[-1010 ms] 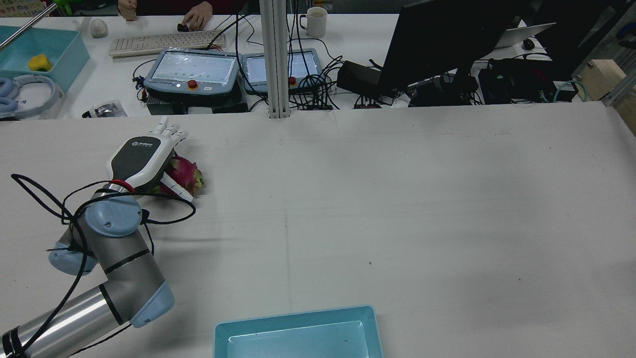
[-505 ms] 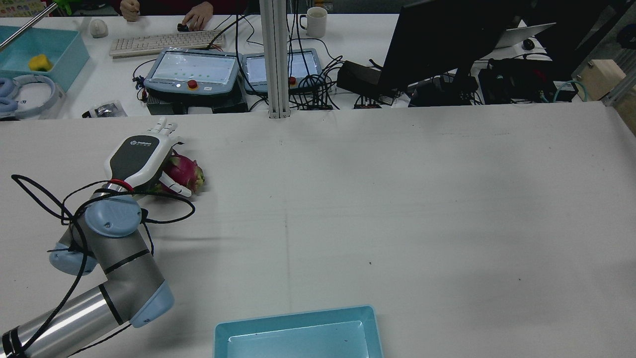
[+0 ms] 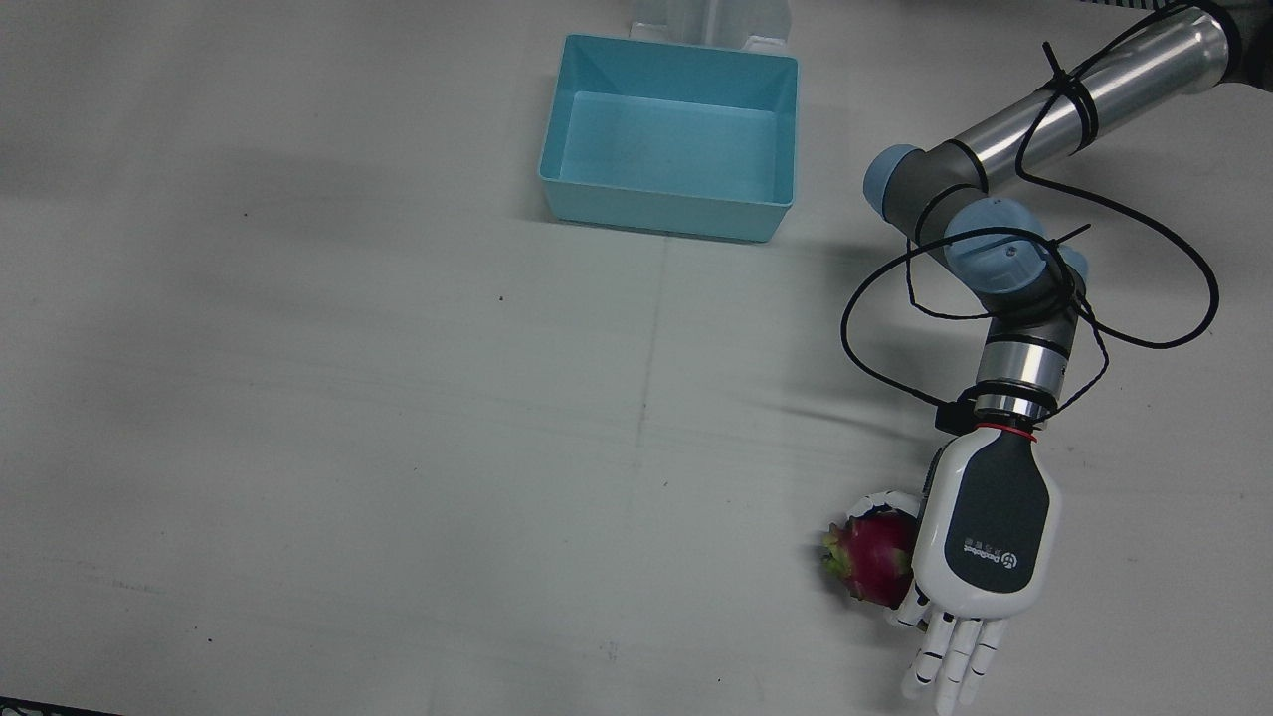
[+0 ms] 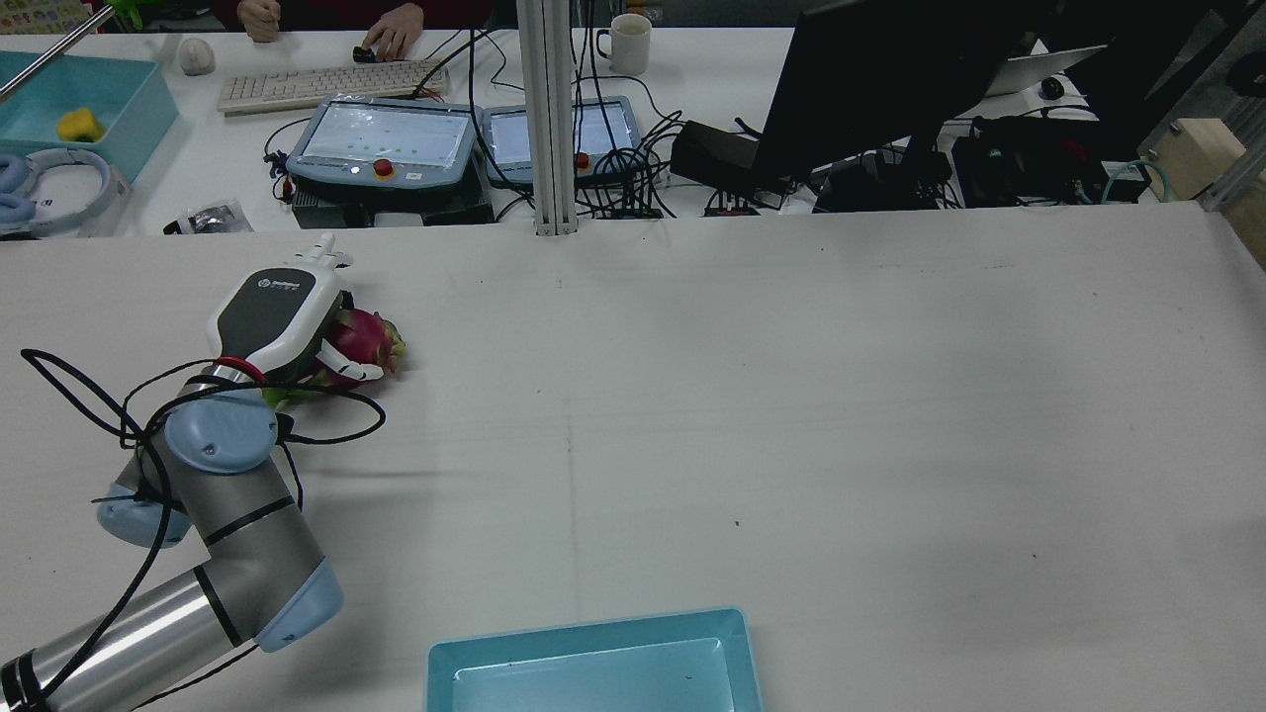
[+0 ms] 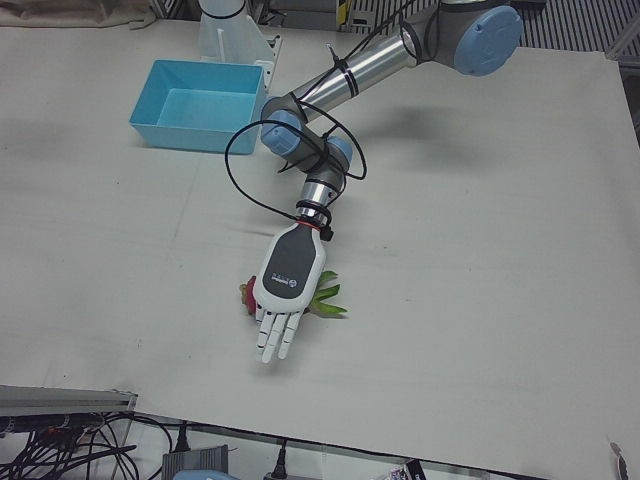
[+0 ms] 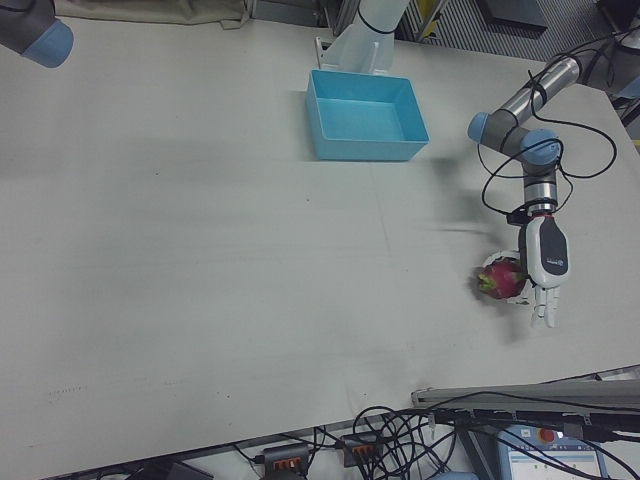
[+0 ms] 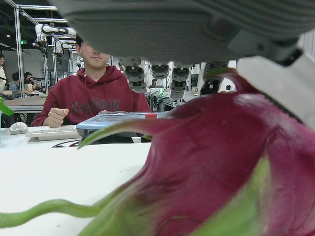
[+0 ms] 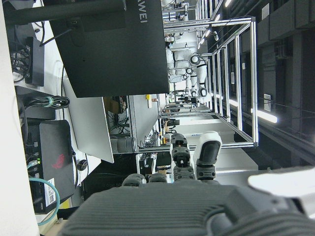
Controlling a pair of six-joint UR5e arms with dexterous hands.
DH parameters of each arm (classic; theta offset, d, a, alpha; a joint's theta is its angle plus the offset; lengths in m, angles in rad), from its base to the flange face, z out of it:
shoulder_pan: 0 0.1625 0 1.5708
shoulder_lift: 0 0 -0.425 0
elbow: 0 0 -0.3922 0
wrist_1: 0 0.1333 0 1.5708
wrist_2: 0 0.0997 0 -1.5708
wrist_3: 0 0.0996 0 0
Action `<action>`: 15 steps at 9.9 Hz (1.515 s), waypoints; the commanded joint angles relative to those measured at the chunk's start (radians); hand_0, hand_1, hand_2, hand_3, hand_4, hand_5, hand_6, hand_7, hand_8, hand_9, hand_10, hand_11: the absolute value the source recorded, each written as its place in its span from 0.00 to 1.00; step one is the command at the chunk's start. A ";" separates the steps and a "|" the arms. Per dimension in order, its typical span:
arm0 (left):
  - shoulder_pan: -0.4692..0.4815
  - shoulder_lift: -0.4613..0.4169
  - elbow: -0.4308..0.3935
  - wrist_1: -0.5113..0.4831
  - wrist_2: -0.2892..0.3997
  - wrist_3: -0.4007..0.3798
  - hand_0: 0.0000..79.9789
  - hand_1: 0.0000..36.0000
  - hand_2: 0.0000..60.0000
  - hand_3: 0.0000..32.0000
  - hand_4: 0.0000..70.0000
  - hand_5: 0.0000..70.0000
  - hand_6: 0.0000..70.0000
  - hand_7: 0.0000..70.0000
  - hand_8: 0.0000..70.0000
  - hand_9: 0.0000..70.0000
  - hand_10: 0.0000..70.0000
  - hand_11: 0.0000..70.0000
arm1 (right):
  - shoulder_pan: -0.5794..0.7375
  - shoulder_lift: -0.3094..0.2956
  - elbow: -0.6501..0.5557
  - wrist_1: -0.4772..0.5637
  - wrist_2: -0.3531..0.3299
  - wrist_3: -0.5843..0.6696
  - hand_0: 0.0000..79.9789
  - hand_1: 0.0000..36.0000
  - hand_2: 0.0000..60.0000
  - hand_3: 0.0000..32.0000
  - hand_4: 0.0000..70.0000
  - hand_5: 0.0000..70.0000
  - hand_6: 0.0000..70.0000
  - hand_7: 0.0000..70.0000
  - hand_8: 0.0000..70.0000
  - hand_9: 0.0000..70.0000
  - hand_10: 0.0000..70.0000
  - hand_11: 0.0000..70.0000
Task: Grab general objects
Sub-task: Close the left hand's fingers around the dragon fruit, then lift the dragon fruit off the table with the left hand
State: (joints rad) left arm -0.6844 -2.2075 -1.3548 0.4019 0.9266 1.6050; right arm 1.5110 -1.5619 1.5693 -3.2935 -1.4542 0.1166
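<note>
A magenta dragon fruit (image 3: 873, 557) with green leaf tips lies on the white table near the operators' edge. My left hand (image 3: 985, 537) lies palm-down over it, fingers (image 3: 950, 656) stretched out past it and the thumb hooked round its side. The hand is not closed on it. The fruit also shows in the rear view (image 4: 368, 336), the right-front view (image 6: 503, 278) and, filling the frame, the left hand view (image 7: 221, 162). My right hand (image 8: 189, 162) shows only in its own view, raised in the air, fingers apart and empty.
An empty blue bin (image 3: 656, 207) stands on the robot's side at mid-table, also in the rear view (image 4: 593, 625). A black cable (image 3: 1144, 338) loops loosely round the left wrist. Beyond the table's far edge stand teach pendants (image 4: 386, 138) and a monitor (image 4: 890, 79).
My left hand has curled its fingers a little round the dragon fruit and shifted slightly toward the far edge. Its fingers show less above the palm in the rear view. The fruit has barely moved.
</note>
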 commanded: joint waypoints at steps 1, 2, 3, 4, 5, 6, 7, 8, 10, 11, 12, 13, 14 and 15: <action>-0.004 0.000 -0.003 -0.011 0.000 0.009 0.59 0.34 0.63 0.00 1.00 0.71 0.37 0.45 0.30 0.16 0.16 0.22 | 0.000 0.000 0.000 0.000 0.000 0.000 0.00 0.00 0.00 0.00 0.00 0.00 0.00 0.00 0.00 0.00 0.00 0.00; -0.006 -0.001 -0.022 0.006 0.000 0.006 0.59 0.23 0.34 0.00 1.00 0.69 0.37 0.46 0.29 0.14 0.20 0.28 | 0.000 0.000 0.000 0.000 0.000 0.000 0.00 0.00 0.00 0.00 0.00 0.00 0.00 0.00 0.00 0.00 0.00 0.00; -0.010 -0.001 -0.079 0.036 0.000 0.000 0.58 0.14 0.21 0.00 1.00 0.66 0.34 0.43 0.27 0.11 0.22 0.30 | 0.000 0.000 0.000 0.000 0.000 0.000 0.00 0.00 0.00 0.00 0.00 0.00 0.00 0.00 0.00 0.00 0.00 0.00; -0.021 -0.001 -0.166 0.084 0.001 -0.007 0.54 0.12 0.31 0.00 1.00 0.62 0.31 0.41 0.24 0.08 0.23 0.32 | 0.000 0.000 0.000 0.000 0.000 0.000 0.00 0.00 0.00 0.00 0.00 0.00 0.00 0.00 0.00 0.00 0.00 0.00; -0.029 -0.005 -0.263 0.148 0.003 -0.008 0.50 0.12 0.37 0.00 0.98 0.58 0.28 0.38 0.23 0.07 0.24 0.34 | 0.000 0.000 0.000 0.000 0.000 0.000 0.00 0.00 0.00 0.00 0.00 0.00 0.00 0.00 0.00 0.00 0.00 0.00; -0.029 -0.012 -0.365 0.222 0.008 -0.010 0.49 0.09 0.32 0.00 0.92 0.56 0.25 0.37 0.22 0.06 0.24 0.33 | 0.000 -0.001 0.000 0.000 0.000 0.000 0.00 0.00 0.00 0.00 0.00 0.00 0.00 0.00 0.00 0.00 0.00 0.00; -0.032 -0.021 -0.450 0.298 0.009 -0.051 0.48 0.08 0.29 0.00 0.89 0.54 0.24 0.36 0.21 0.05 0.24 0.33 | 0.000 -0.001 0.000 0.000 0.000 0.000 0.00 0.00 0.00 0.00 0.00 0.00 0.00 0.00 0.00 0.00 0.00 0.00; -0.043 -0.059 -0.481 0.377 0.009 -0.144 0.47 0.06 0.27 0.00 0.85 0.53 0.23 0.36 0.21 0.06 0.24 0.33 | 0.000 0.000 0.000 -0.002 0.000 0.000 0.00 0.00 0.00 0.00 0.00 0.00 0.00 0.00 0.00 0.00 0.00 0.00; -0.072 -0.122 -0.490 0.455 0.014 -0.320 0.48 0.06 0.21 0.00 0.81 0.53 0.21 0.37 0.22 0.07 0.22 0.31 | 0.000 -0.001 0.000 0.000 0.000 0.000 0.00 0.00 0.00 0.00 0.00 0.00 0.00 0.00 0.00 0.00 0.00 0.00; -0.064 -0.136 -0.516 0.462 0.026 -0.326 0.49 0.06 0.21 0.00 0.82 0.55 0.22 0.38 0.21 0.07 0.22 0.30 | 0.000 0.000 0.000 -0.002 0.000 0.000 0.00 0.00 0.00 0.00 0.00 0.00 0.00 0.00 0.00 0.00 0.00 0.00; -0.066 -0.138 -0.547 0.463 0.062 -0.335 0.49 0.06 0.20 0.00 0.80 0.55 0.22 0.37 0.21 0.05 0.22 0.30 | 0.000 0.000 0.000 0.000 0.000 0.000 0.00 0.00 0.00 0.00 0.00 0.00 0.00 0.00 0.00 0.00 0.00 0.00; -0.066 -0.140 -0.582 0.468 0.099 -0.359 0.49 0.08 0.23 0.00 0.80 0.56 0.22 0.36 0.20 0.05 0.21 0.29 | 0.000 -0.001 0.000 0.000 0.000 0.000 0.00 0.00 0.00 0.00 0.00 0.00 0.00 0.00 0.00 0.00 0.00 0.00; -0.064 -0.140 -0.614 0.498 0.109 -0.417 0.50 0.07 0.17 0.00 0.76 0.55 0.21 0.35 0.19 0.05 0.21 0.28 | 0.000 0.000 0.000 0.000 0.000 0.000 0.00 0.00 0.00 0.00 0.00 0.00 0.00 0.00 0.00 0.00 0.00 0.00; -0.058 -0.140 -0.645 0.523 0.124 -0.488 0.51 0.07 0.12 0.00 0.74 0.56 0.20 0.35 0.18 0.05 0.21 0.28 | 0.000 0.000 0.000 0.000 0.000 0.000 0.00 0.00 0.00 0.00 0.00 0.00 0.00 0.00 0.00 0.00 0.00 0.00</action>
State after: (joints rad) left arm -0.7493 -2.3433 -1.9264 0.8742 1.0084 1.2429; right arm 1.5110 -1.5622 1.5693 -3.2936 -1.4542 0.1166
